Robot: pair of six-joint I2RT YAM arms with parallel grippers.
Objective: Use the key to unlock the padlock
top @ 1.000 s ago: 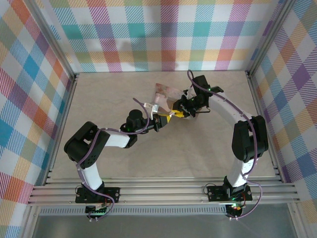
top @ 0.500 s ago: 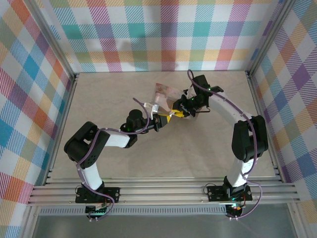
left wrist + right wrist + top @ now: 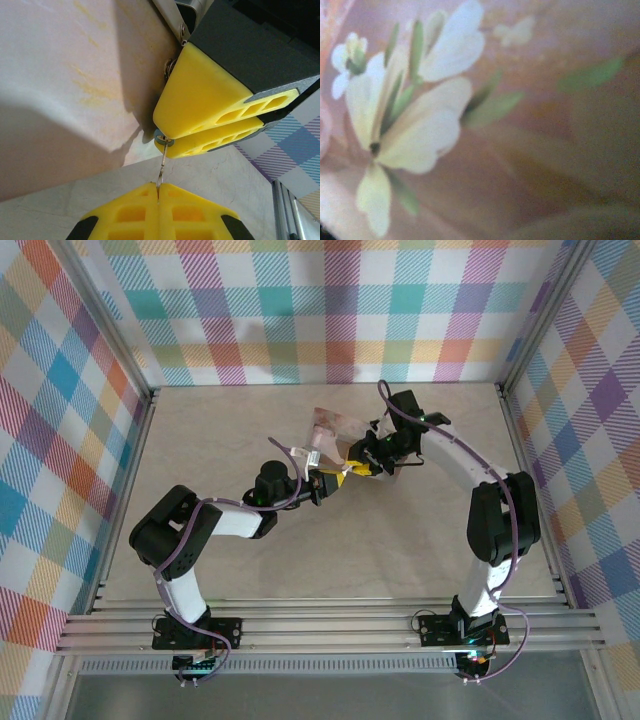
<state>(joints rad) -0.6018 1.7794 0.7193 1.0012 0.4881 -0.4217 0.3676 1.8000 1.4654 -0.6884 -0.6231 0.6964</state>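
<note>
Left arm [image 3: 225, 523] stretched low, right arm [image 3: 460, 455] arched over; both end just beside the pink box [image 3: 335, 425], tips facing. Left gripper [image 3: 158, 186]: fingers pressed flat together on the key [image 3: 161, 167]. Right gripper [image 3: 164, 141]: fingers nearly together, pinching the padlock [image 3: 161, 138].

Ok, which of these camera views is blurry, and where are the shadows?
Right wrist view: badly out of focus, the pink box too close to the lens, its flower print smeared. Left wrist view: sharp on the key, with a heavy shadow lower left. Top external view: evenly lit and crisp.
</note>
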